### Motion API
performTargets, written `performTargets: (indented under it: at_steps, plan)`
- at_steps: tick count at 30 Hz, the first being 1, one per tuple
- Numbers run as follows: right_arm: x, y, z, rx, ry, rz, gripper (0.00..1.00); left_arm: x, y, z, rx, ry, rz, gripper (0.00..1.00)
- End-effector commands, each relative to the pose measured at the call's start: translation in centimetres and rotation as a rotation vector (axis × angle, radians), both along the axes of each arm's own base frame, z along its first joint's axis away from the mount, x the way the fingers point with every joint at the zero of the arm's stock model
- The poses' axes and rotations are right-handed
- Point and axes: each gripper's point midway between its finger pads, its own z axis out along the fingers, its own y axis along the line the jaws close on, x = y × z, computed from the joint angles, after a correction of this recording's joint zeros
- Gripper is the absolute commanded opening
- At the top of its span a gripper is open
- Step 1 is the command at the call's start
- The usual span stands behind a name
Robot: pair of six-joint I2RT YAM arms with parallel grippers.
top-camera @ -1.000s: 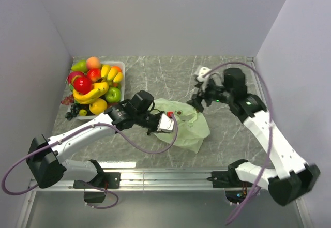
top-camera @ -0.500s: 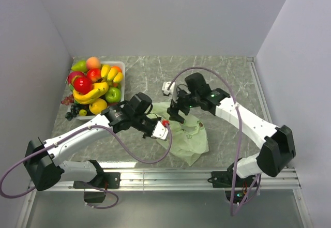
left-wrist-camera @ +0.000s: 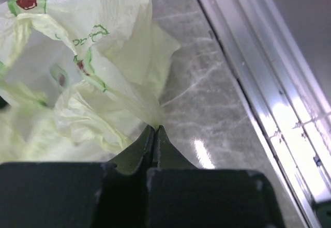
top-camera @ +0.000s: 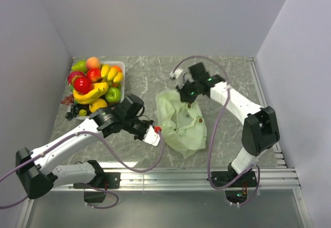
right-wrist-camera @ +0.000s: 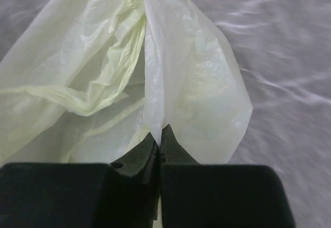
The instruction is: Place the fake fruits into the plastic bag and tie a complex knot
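Note:
The pale-green plastic bag (top-camera: pixel 182 124) lies crumpled and partly spread at the table's middle. My left gripper (top-camera: pixel 157 131) is shut on the bag's left edge; in the left wrist view the film (left-wrist-camera: pixel 93 57) bunches into the closed tips (left-wrist-camera: pixel 155 127). My right gripper (top-camera: pixel 182 97) is shut on the bag's far edge, and a fold of bag (right-wrist-camera: pixel 103 67) runs down between its tips (right-wrist-camera: pixel 161 133). The fake fruits (top-camera: pixel 95 86) are heaped in a clear tray at the back left. No knot is in view. No fruit shows inside the bag.
The clear tray (top-camera: pixel 122 65) stands in the back left corner, with dark grapes (top-camera: pixel 72 111) on the table beside it. Grey walls close in the left, back and right. A metal rail (top-camera: pixel 196 173) runs along the near edge, also seen as the metal rail (left-wrist-camera: pixel 269 83).
The right arm came down over the bag and shut on its far edge. The left gripper drew the bag's left edge toward the near left, spreading the bag.

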Motion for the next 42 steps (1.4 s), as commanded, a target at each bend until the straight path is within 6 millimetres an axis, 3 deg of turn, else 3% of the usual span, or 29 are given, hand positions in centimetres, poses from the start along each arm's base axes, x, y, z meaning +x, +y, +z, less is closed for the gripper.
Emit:
performTargets:
  at_steps: [1, 2, 4, 5, 9, 11, 13, 17, 18, 20, 24, 25, 27, 29, 30, 32, 33, 37, 38, 39, 42]
  plan:
    - [2.5, -2.9, 7.6, 0.135, -0.093, -0.125, 0.0, 0.7, 2.3, 1.8, -0.004, -0.118, 0.035, 0.0]
    - [3.1, -4.9, 8.4, 0.171, -0.076, -0.186, 0.0, 1.2, 2.8, 1.7, 0.003, -0.125, 0.062, 0.0]
    - [2.2, -5.9, 10.0, 0.264, -0.03, -0.208, 0.0, 1.6, 4.2, 0.8, 0.034, -0.141, 0.119, 0.0]
    - [2.4, -7.5, 10.2, 0.289, -0.018, -0.25, 0.0, 1.8, 4.8, 0.3, 0.052, -0.144, 0.142, 0.0]
    - [0.5, -9.6, 9.7, 0.392, 0.118, -0.316, 0.0, 2.4, 8.6, -4.0, 0.213, -0.162, 0.216, 0.0]
    - [-0.6, -9.8, 9.3, 0.469, 0.199, -0.338, 0.0, 2.6, 10.4, -6.5, 0.28, -0.168, 0.225, 0.0]
    - [-0.4, -11.0, 9.9, 0.552, 0.235, -0.406, 0.0, 2.6, 11.6, -8.4, 0.33, -0.157, 0.24, 0.0]
    - [-1.4, -10.1, 11.2, 0.702, 0.327, -0.401, 0.0, 2.2, 11.1, -9.6, 0.325, -0.105, 0.233, 0.0]
    - [-1.4, -9.8, 11.9, 0.723, 0.291, -0.376, 0.0, 2.2, 10.5, -9.2, 0.302, -0.08, 0.25, 0.01]
    - [-1.9, -9.2, 13.0, 0.795, 0.321, -0.394, 0.0, 3.5, 8.1, -6.4, 0.192, -0.077, 0.274, 0.12]
    - [-2.3, -8.6, 14.2, 0.848, 0.305, -0.415, 0.0, 4.4, 4.3, 0.2, 0.008, 0.038, 0.339, 0.37]
    - [-2.4, -8.4, 14.4, 0.862, 0.317, -0.434, 0.0, 4.8, 3.2, 3.0, -0.055, 0.046, 0.341, 0.42]
    - [-2.9, -8.2, 14.6, 0.867, 0.283, -0.442, 0.0, 4.5, 1.6, 6.5, -0.162, 0.138, 0.361, 0.57]
    - [-2.8, -8.3, 14.0, 0.862, 0.258, -0.489, 0.0, 5.0, 0.5, 10.1, -0.263, 0.166, 0.39, 0.61]
    - [-2.9, -8.3, 14.6, 0.871, 0.209, -0.488, 0.0, 5.2, -0.1, 12.1, -0.324, 0.193, 0.406, 0.63]
    - [-2.9, -8.5, 14.0, 0.857, 0.159, -0.52, 0.0, 5.7, -0.6, 13.6, -0.372, 0.214, 0.43, 0.64]
    - [-2.9, -8.6, 14.6, 0.869, 0.121, -0.51, 0.0, 6.6, -1.1, 14.9, -0.42, 0.234, 0.471, 0.64]
    - [-3.9, -7.9, 14.7, 0.924, 0.128, -0.457, 0.0, 8.8, -2.8, 15.6, -0.476, 0.346, 0.571, 0.61]
    - [-4.4, -7.6, 14.2, 0.938, 0.144, -0.435, 0.0, 9.1, -3.3, 15.3, -0.474, 0.372, 0.576, 0.59]
    - [-4.6, -7.5, 15.2, 0.962, 0.092, -0.396, 0.0, 9.7, -4.0, 14.1, -0.451, 0.424, 0.599, 0.57]
    - [-5.4, -7.2, 15.6, 0.996, 0.077, -0.368, 0.0, 11.1, -5.8, 12.2, -0.43, 0.491, 0.63, 0.54]
